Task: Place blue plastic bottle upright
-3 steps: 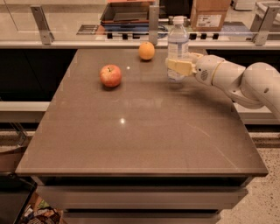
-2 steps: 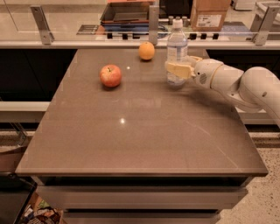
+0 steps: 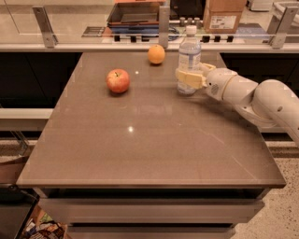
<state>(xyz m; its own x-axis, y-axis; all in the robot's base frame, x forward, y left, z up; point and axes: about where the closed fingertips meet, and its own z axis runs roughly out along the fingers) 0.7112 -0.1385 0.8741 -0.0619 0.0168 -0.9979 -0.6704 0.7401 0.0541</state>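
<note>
**Gripper** (image 3: 188, 75): Pale yellow fingers are seen clamped across the lower body of the bottle, one finger (image 3: 186, 79) lying over the near side and the other showing behind the bottle's right side. It is carried on a white arm (image 3: 252, 95) that reaches in over the right edge of the bench, and it is held near the far right corner.

**Bottle** (image 3: 188, 55): Clear, bluish plastic with a white cap on top. It stands upright with its base seen at the bench surface, close to the far edge and toward the far right corner. A pale label is wrapped round the body; its writing cannot be read. How much it holds cannot be told.

**Orange** (image 3: 156, 54): Placed at the far edge, near the bottle on its left, apart from it.

**Apple** (image 3: 118, 80): Red, with a yellowish patch. It is set left of the gripper, nearer the far left corner than the near edge, well apart from the bottle.

**Bench** (image 3: 140, 140): A brown, glossy top over grey drawer fronts.

**Cardboard box** (image 3: 223, 14): Found beyond the far edge, behind the bottle. A white label is fixed to its front; the print is not legible.

**Tray** (image 3: 135, 13): Dark, with an orange rim, beyond the far edge. Its contents cannot be made out.
</note>
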